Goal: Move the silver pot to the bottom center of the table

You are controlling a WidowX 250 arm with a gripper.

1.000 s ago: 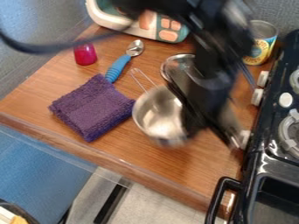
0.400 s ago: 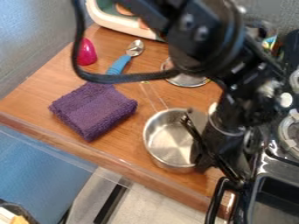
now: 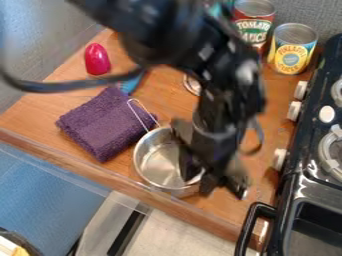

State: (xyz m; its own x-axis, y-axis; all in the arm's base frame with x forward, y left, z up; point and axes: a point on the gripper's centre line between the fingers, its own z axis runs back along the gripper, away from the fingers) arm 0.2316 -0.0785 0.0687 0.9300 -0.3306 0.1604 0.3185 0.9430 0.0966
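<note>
Silver pot [image 3: 157, 167]: sitting upright at the lower middle of the tabletop [image 3: 40, 110], near the front edge, opening upward, bending light across a shiny inside wall.
Wire handle [image 3: 139, 114]: sticking out from the pot's upper-left rim, slanting up and to the left in view, crossing in front of the towel's right side.
Gripper [image 3: 210, 182]: hanging down at the pot's right side, overlapping the rim in view; grip blurred and dark, so not possible to tell whether released, clenched or grasping the pot.
Arm [image 3: 180, 45]: coming in from the top edge, slanting down toward the pot, covering part of the tabletop behind.
Cable [image 3: 60, 89]: looping out to the left of the arm, passing across the view above the towel.
Purple towel [image 3: 107, 122]: lying folded just left of the pot.
Blue spoon handle [image 3: 130, 85]: showing beyond the towel's upper corner, partly hidden by cable and arm.
Pink plastic piece [image 3: 97, 59]: standing near the upper-left edge of the tabletop.
Silver lid [image 3: 192, 85]: peeking out behind the arm, mostly hidden.
Red-labeled can [image 3: 252, 27]: standing at the back, just beside the yellow-labeled can [image 3: 292, 50].
Black stove [image 3: 314, 187]: running along the right side, facing the tabletop with white knobs [image 3: 294, 111].
</note>
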